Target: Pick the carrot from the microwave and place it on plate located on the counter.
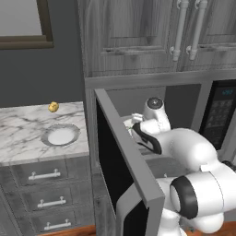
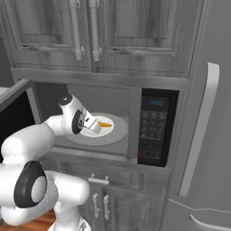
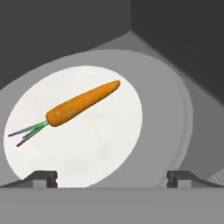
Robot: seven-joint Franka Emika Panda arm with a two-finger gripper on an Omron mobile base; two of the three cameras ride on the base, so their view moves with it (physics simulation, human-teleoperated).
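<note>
Gripper (image 3: pixel 112 177) reaching into the microwave (image 2: pixel 131 101), fingers wide apart and holding nothing.
Just past the fingertips, the carrot (image 3: pixel 83 104) lies on a white plate (image 3: pixel 109 148) inside the microwave; the grey-rimmed plate (image 1: pixel 60 135) sits far off on the counter (image 1: pixel 23 124).

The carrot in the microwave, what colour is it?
The carrot is orange with a short green stalk, clearest in the hand view.

The carrot (image 3: pixel 83 104) was orange with green and purplish stalks, lying on a white plate (image 3: pixel 109 148) inside the grey microwave (image 2: pixel 135 97). The counter (image 1: pixel 23 124) was white marble veined grey, bearing a grey-rimmed plate (image 1: pixel 60 135) and a yellow lump (image 1: pixel 53 107).
</note>
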